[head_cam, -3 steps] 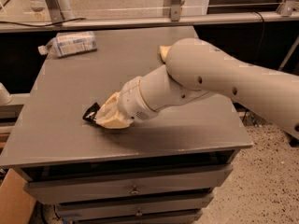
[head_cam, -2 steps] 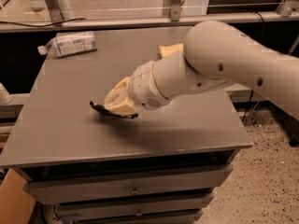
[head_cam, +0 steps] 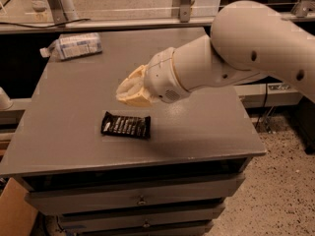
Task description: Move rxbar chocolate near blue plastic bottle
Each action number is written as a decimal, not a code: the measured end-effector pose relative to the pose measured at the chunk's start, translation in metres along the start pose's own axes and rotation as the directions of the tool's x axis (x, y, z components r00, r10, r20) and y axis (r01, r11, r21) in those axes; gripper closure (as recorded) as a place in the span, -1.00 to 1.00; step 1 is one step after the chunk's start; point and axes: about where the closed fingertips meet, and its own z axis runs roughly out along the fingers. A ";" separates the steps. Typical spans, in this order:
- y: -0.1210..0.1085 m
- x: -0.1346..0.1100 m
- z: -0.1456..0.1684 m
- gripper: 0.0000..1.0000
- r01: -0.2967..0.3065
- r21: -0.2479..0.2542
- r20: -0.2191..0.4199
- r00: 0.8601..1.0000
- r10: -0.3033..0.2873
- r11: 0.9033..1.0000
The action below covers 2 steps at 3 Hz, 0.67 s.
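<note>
From the one camera view, I judge I am at the grasping step, with the carry not begun. The chocolate bar lies flat on the desk, close to the front edge and a little left of its middle, with the white print facing up. The bottle lies on its side near the far-left corner as the camera sees it, well apart from the bar. So the task is not yet met.

My gripper hangs in the air above the desk, just behind the bar and slightly toward the right edge. It is apart from the bar and does not touch it or the desk. My arm reaches in from the right side, over the far-right corner.

The gripper holds nothing, since the bar rests on the desk by itself. I see the gripper from its side, as a pale lump, with its fingers closed together.

The next move, as I judge it, calls for coming forward toward the front edge and down over the bar, lined up across its short width. A flat wrapper gives little to pinch, so the tips would need to come right down to the desktop. After that comes a lift, a carry toward the far-left corner, and a set-down beside the bottle without nudging it, since it could roll.
</note>
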 end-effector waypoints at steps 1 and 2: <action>-0.004 0.003 0.000 0.68 -0.003 0.006 -0.011 1.000 0.003 1.000; -0.009 0.013 0.010 0.22 -0.005 -0.022 -0.067 0.998 0.003 1.000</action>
